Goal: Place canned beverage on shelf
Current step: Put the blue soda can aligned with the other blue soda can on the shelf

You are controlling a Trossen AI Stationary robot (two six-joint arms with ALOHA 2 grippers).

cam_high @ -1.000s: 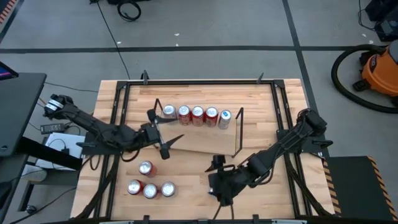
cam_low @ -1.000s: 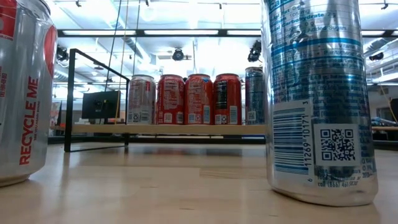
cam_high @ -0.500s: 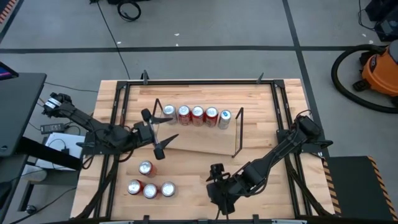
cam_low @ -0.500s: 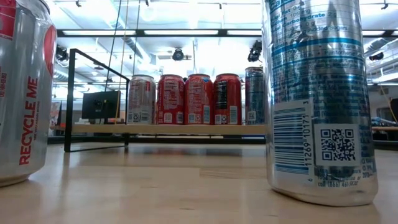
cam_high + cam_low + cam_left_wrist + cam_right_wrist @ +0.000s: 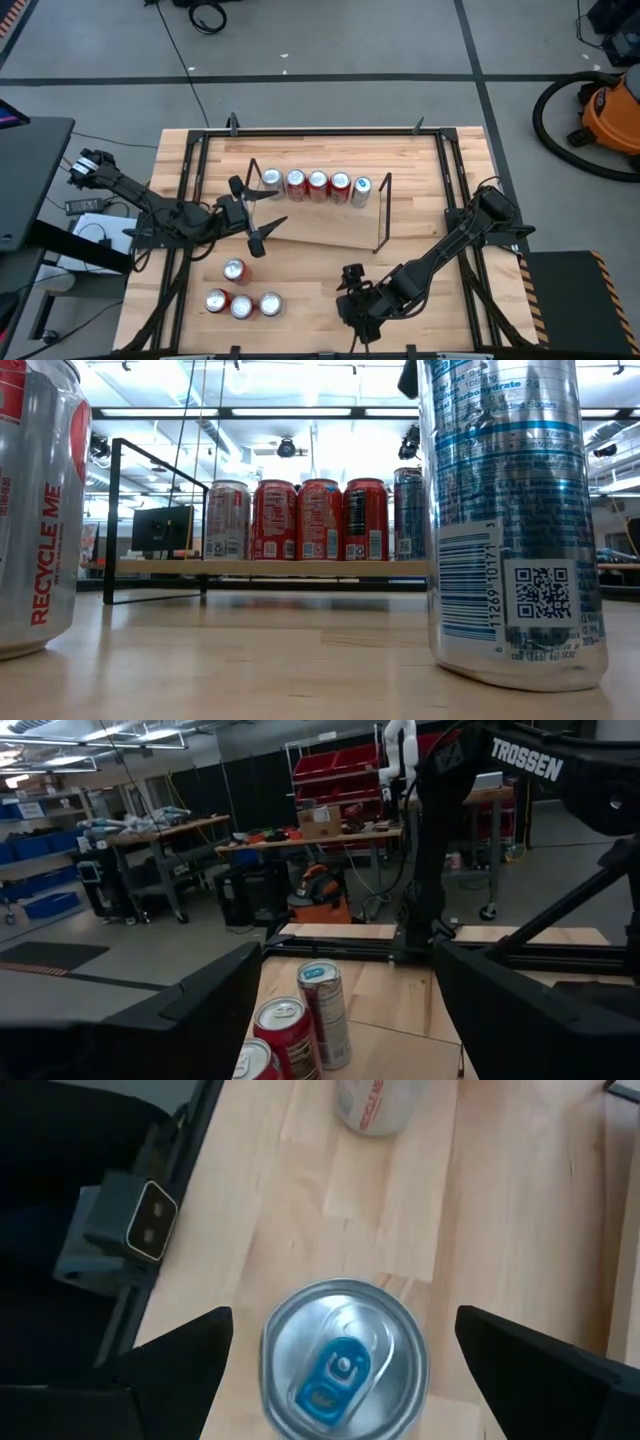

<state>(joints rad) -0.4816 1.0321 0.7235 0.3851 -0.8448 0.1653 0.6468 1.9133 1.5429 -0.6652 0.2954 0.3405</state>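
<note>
Wooden tabletop [image 5: 420, 170]: right gripper [image 5: 340, 1330] spread open above upright silver blue-tabbed can [image 5: 343, 1370], top shown only by right wrist view. Light-wood shelf [image 5: 320, 225] holds five cans. Left gripper [image 5: 255, 212] open.

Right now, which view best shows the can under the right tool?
The right wrist view: the silver can with its blue tab shows from above, between the open fingers. The low view shows its side only; the high view hides it under the right tool.
</note>
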